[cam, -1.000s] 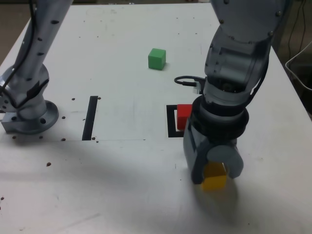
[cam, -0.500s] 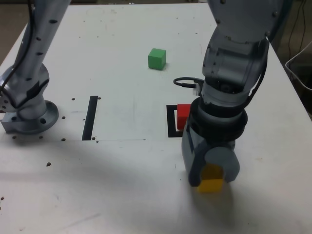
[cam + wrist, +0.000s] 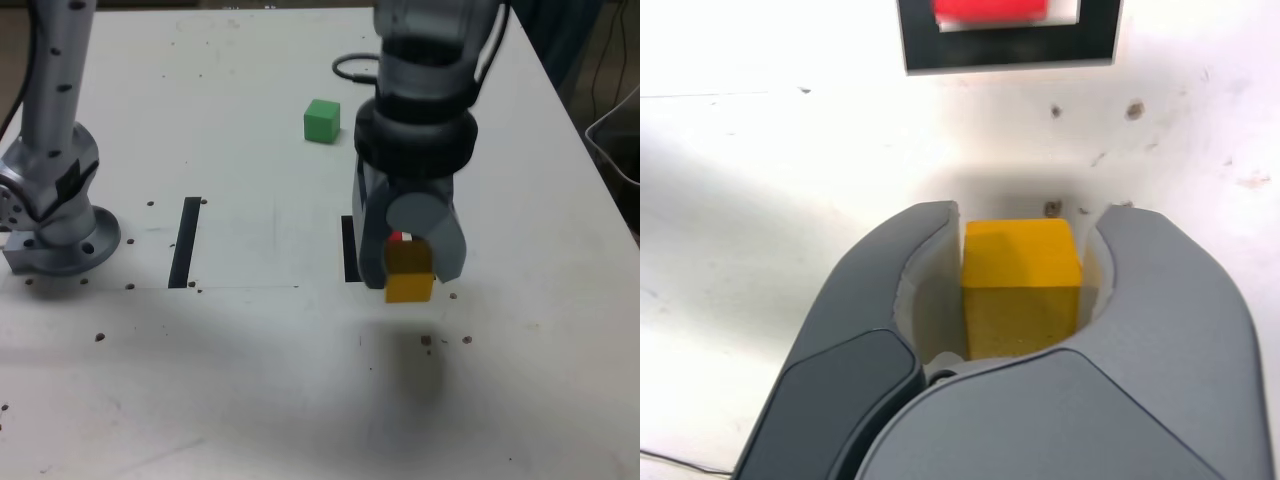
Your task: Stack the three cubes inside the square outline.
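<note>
Raised from the table since earlier, the gripper [image 3: 1025,285], partly open around the yellow cube [image 3: 1022,285], holds it above the tabletop [image 3: 250,400]; the square outline [image 3: 1010,46] surrounds the red cube [image 3: 990,9]; the green cube [image 3: 322,121] sits apart.

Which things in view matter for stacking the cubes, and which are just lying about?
Part of the job:
- yellow cube, held in the fingers
- red cube, inside the square outline
- green cube

Just lying about:
- straight black strip
- pale cable
</note>
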Available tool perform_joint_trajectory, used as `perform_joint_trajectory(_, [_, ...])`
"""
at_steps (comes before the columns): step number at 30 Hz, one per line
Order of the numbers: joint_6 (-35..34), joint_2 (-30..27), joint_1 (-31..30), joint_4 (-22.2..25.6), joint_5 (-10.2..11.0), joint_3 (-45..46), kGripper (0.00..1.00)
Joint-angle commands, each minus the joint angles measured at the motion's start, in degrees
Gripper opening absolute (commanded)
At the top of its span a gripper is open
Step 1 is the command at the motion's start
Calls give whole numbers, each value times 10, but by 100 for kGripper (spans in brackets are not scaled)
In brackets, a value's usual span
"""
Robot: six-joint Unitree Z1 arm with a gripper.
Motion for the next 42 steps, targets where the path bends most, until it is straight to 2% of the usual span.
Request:
perform_joint_trajectory(1, [23, -15, 25, 16, 8, 7, 24])
perform_joint_trajectory(14, [111, -19, 136, 38, 31, 10, 24])
perform_joint_trajectory(19, [112, -17, 141, 35, 38, 18, 24])
perform_joint_trajectory(27, [109, -5, 145, 0, 43, 55, 24])
perform_joint_trajectory(36, [110, -1, 147, -8, 30, 62, 24])
perform_joint_trajectory(42, [112, -4, 147, -12, 28, 61, 25])
